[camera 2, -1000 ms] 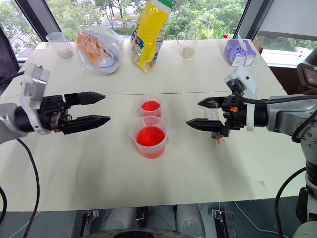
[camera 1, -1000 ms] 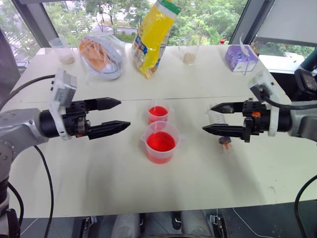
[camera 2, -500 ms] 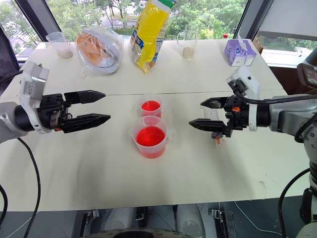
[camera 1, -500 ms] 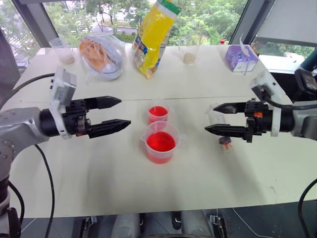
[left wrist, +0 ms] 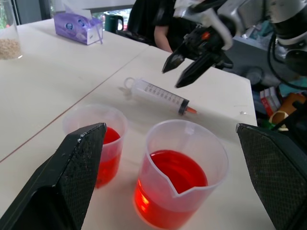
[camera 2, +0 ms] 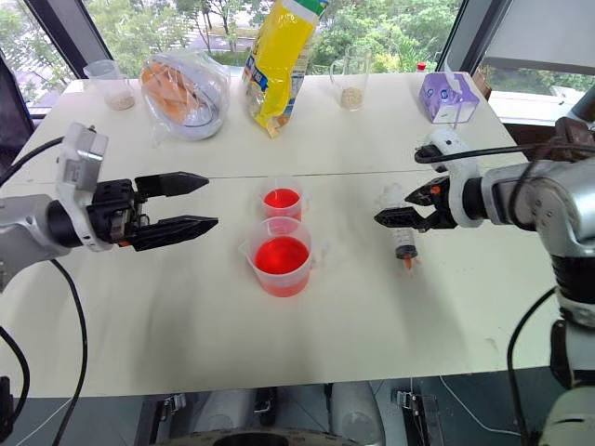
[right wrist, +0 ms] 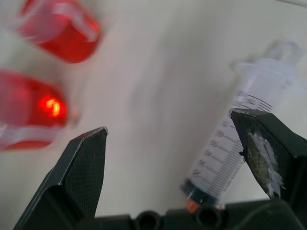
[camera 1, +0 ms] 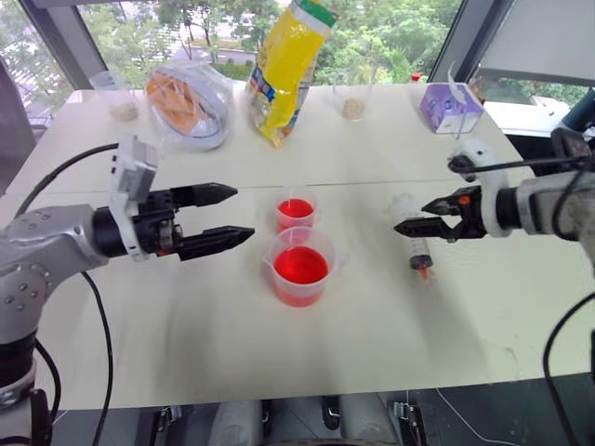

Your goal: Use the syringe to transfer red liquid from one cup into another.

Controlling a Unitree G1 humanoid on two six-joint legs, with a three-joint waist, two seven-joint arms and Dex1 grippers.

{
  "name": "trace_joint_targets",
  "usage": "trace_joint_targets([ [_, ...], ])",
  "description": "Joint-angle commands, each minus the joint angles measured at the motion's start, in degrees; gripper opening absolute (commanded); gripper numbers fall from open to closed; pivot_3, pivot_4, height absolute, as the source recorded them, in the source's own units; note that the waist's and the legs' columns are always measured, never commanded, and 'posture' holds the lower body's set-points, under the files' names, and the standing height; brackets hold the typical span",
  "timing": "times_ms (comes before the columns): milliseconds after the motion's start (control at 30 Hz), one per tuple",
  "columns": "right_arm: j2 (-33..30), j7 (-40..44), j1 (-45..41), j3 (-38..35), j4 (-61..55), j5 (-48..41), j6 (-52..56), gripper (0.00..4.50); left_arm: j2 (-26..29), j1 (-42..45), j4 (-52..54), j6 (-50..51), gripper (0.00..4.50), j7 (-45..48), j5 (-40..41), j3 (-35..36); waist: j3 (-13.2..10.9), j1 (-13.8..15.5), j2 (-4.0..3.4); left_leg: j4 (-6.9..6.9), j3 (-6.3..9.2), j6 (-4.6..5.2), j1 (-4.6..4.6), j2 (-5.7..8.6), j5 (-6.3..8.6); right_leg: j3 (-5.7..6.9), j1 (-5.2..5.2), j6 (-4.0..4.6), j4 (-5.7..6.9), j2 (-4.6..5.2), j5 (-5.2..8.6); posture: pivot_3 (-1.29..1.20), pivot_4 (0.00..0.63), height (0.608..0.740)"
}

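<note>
My right gripper (camera 2: pixel 402 209) has swung down over the syringe (camera 2: pixel 402 234), jaws wide, empty; left gripper (camera 1: pixel 226 216) open too; nothing transferred yet

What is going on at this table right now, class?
A two-armed robot is set to move red liquid by syringe. The syringe lies flat on the white table, untouched. The right tool hangs open just above it, tilted down. The left tool hovers open beside the spouted beaker and the smaller cup, both holding red liquid.
</note>
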State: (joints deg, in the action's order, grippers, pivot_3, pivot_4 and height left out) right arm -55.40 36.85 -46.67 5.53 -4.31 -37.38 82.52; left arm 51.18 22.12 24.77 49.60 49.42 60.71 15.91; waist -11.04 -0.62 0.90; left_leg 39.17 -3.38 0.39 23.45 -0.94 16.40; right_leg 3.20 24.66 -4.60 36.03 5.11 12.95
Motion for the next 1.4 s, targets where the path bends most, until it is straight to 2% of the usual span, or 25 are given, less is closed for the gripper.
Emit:
trace_joint_targets([
  [33, 2.4, -3.9, -3.1, 2.5, 6.5, 5.8, 0.0, 4.44, -0.5, 0.9, 0.4, -1.8, 4.5, 0.7, -1.1, -0.4, 0.0, 0.0, 0.0, 0.0, 0.0, 0.0, 0.0, 0.0, 0.0, 0.0, 0.0, -0.02, 0.0, 0.0, -0.01, 0.0, 0.15, 0.74],
  [500, 13.5, -2.9, -9.6, 10.5, 27.9, 18.7, -10.0, 4.44, -2.6, -2.0, 2.9, -3.3, 4.5, -0.8, -2.4, 0.2, 0.0, -0.2, -0.01, -0.01, -0.02, 0.01, 0.03, 0.01, 0.0, 0.01, 0.02, -0.2, 0.02, -0.05, -0.12, 0.0, 0.15, 0.74],
  [600, 14.6, -1.1, -10.0, 12.6, 29.9, 20.9, -11.7, 3.55, -2.9, -2.5, 3.4, -3.4, 4.5, -1.4, -2.4, 0.5, 0.0, -0.2, 0.0, -0.01, -0.02, 0.01, 0.03, 0.0, 0.0, 0.01, 0.02, -0.21, 0.02, -0.05, -0.12, 0.0, 0.15, 0.74],
  [733, 14.9, 1.2, -9.7, 14.3, 30.2, 23.1, -12.8, 1.58, -2.9, -3.0, 3.8, -3.9, 4.5, -1.8, -2.5, 0.6, 0.0, -0.2, 0.01, 0.0, -0.01, 0.01, 0.02, 0.0, 0.0, 0.01, 0.01, -0.21, 0.02, -0.05, -0.12, 0.0, 0.15, 0.74],
  [767, 15.1, 1.6, -9.6, 14.4, 30.0, 23.5, -12.8, 1.37, -2.9, -3.1, 3.8, -4.0, 4.5, -1.8, -2.6, 0.6, 0.0, -0.3, 0.01, -0.01, -0.01, 0.01, 0.0, -0.01, 0.0, 0.01, 0.0, -0.21, 0.03, -0.05, -0.12, 0.0, 0.15, 0.74],
  [900, 14.2, 2.6, -9.5, 13.3, 27.2, 24.2, -11.2, 1.37, -2.7, -2.7, 3.2, -4.6, 4.5, -1.4, -3.1, 0.2, 0.0, -0.2, 0.01, 0.0, -0.01, 0.0, -0.02, -0.01, -0.01, 0.01, 0.0, -0.2, 0.06, -0.05, -0.12, 0.0, 0.15, 0.74],
  [1067, 13.2, 2.9, -9.9, 1.7, 16.1, 19.3, -9.8, 1.37, -2.0, -1.3, 1.7, -4.8, 4.5, -0.5, -3.2, -0.1, 0.0, -0.1, -0.05, -0.01, -0.01, 0.0, 0.03, -0.01, -0.01, 0.01, 0.04, -0.2, 0.06, -0.05, -0.12, 0.0, 0.15, 0.74],
  [1167, 15.8, 5.5, -7.4, -9.4, 3.0, 11.4, -15.0, 1.37, -1.8, 1.0, -0.1, -4.8, 4.5, 0.5, -3.5, -0.8, 0.0, 0.0, -0.05, -0.02, 0.01, 0.0, 0.05, -0.01, 0.0, 0.03, 0.05, -0.21, 0.05, -0.05, -0.12, 0.0, 0.15, 0.74],
  [1267, 21.4, 4.4, -5.7, -17.0, -7.1, 4.4, -15.9, 1.37, -1.8, 4.1, -2.5, -4.8, 4.5, 1.8, -4.2, -2.0, 0.0, 0.0, -0.04, -0.04, 0.04, 0.0, 0.04, -0.02, 0.0, 0.05, 0.03, -0.22, 0.05, -0.08, -0.12, 0.0, 0.15, 0.74],
  [1400, 30.4, -0.7, -3.4, -21.3, -15.6, -2.0, -16.6, 1.37, -2.3, 8.8, -5.8, -4.8, 4.5, 3.6, -5.3, -3.9, 0.0, 0.0, -0.02, -0.03, 0.04, -0.02, -0.01, -0.03, -0.01, 0.06, -0.02, -0.22, 0.07, -0.07, -0.13, 0.0, 0.15, 0.74],
])
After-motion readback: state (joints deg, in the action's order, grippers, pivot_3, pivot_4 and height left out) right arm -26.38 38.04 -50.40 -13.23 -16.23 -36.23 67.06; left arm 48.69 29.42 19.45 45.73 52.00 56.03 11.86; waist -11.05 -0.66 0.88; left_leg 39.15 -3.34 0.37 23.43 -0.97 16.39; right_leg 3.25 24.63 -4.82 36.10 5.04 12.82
